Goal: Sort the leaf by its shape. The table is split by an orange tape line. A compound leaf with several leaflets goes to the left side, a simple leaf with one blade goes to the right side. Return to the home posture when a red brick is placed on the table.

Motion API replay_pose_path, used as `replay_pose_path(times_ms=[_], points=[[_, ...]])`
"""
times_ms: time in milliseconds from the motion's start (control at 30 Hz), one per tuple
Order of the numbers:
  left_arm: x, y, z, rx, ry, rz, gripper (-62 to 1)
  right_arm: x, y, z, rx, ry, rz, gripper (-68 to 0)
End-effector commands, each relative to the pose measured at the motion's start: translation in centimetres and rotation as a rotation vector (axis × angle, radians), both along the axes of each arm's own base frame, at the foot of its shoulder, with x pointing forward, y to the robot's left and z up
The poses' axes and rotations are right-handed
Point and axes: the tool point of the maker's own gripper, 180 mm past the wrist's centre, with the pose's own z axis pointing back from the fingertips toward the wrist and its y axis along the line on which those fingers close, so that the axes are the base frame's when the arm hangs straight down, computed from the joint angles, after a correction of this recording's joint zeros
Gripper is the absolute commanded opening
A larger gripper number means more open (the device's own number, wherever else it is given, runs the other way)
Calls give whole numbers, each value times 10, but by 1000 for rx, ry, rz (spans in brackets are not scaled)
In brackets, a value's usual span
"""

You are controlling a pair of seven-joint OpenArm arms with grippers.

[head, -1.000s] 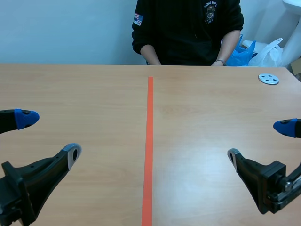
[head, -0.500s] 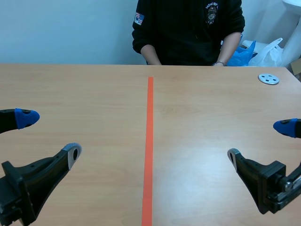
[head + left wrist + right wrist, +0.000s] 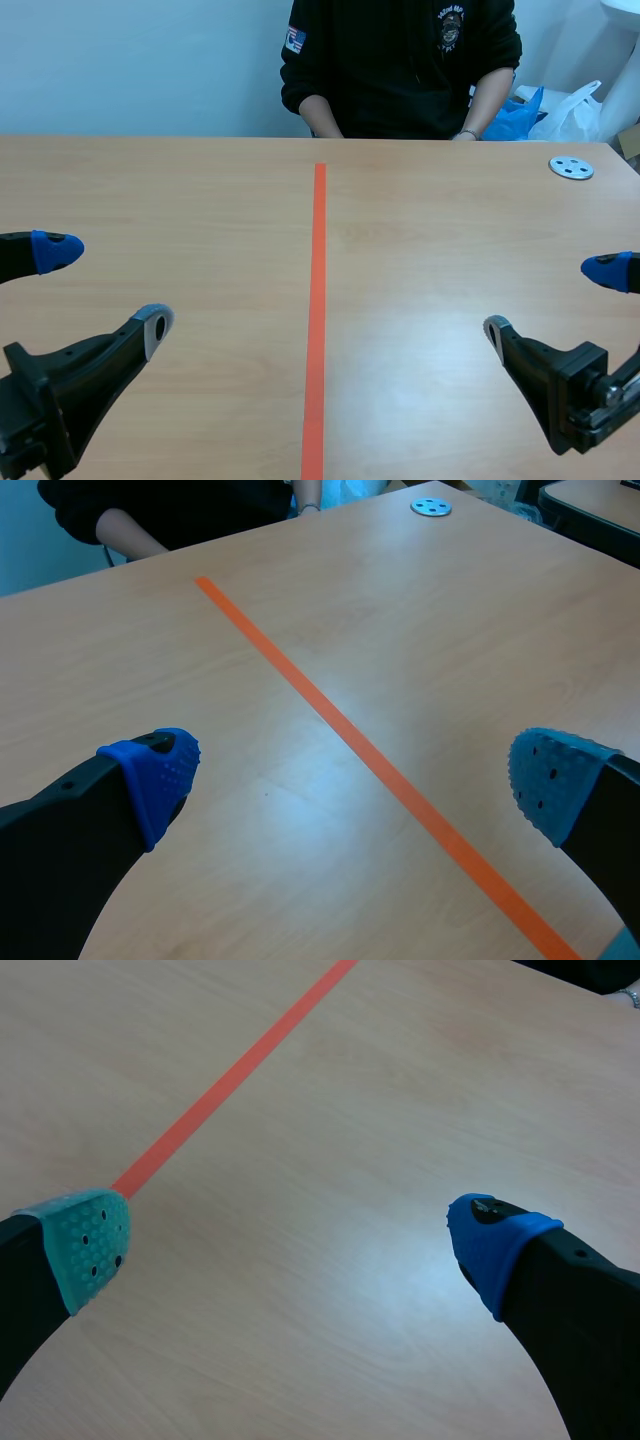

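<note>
No leaf and no red brick show in any view. An orange tape line [image 3: 318, 300] runs down the middle of the wooden table [image 3: 440, 230]. My left gripper [image 3: 105, 290] hangs open low at the near left, with nothing between its fingers; in its wrist view the left gripper [image 3: 355, 775] spans bare wood and the tape line [image 3: 370, 760]. My right gripper [image 3: 555, 300] is open at the near right, likewise empty; the right gripper [image 3: 285, 1235] shows only bare table in its wrist view, with the tape line [image 3: 230, 1075] ahead.
A person in a dark top sits across the table [image 3: 400, 65], forearms at the far edge. A small grey round disc with holes [image 3: 571, 167] lies at the far right, also seen as the disc [image 3: 431, 507] in the left wrist view. Blue and white bags [image 3: 550, 110] sit behind.
</note>
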Motion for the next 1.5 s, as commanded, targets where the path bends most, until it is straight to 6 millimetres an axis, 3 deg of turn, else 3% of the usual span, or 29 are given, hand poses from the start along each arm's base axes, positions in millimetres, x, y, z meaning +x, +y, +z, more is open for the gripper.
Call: replay_pose_path(times_ms=[0, 1467], points=[[2, -2, 8, -19, -26, 1, 14, 5, 0, 12, 7, -41, 2, 4], [2, -2, 8, -18, -24, 0, 14, 9, 0, 14, 0, -49, 1, 4]])
